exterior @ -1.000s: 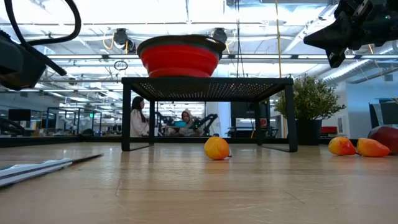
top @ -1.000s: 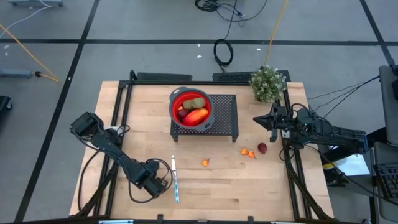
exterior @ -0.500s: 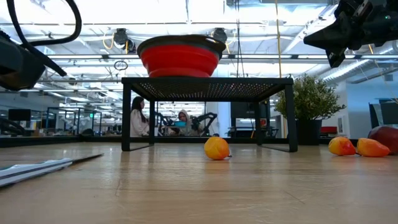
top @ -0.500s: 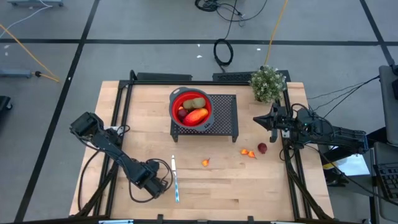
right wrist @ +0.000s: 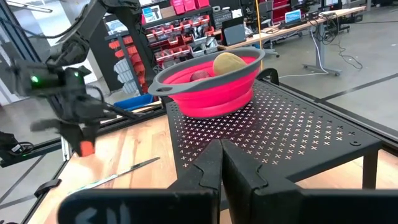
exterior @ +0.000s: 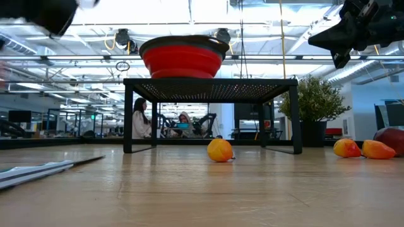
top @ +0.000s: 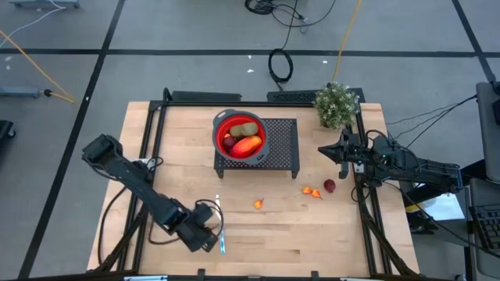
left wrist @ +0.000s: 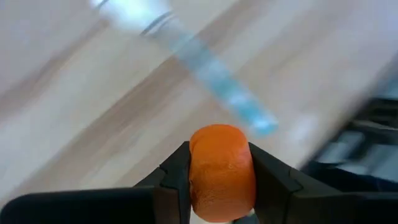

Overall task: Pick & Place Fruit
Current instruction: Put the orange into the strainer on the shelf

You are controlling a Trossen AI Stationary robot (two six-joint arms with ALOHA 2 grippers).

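- Left arm stretches from the table's left edge toward the near middle, elbow bent, wrist low over the wood.
- Right arm lies along the right edge, pointing left, raised above the table.
- Red bowl on the black mesh stand holds the red-orange oval fruit and a kiwi.
- Left gripper pinches a small orange fruit beside the knife.
- Right gripper has its fingers pressed together, holding nothing.
- Loose orange pieces and a dark red one lie right of centre.
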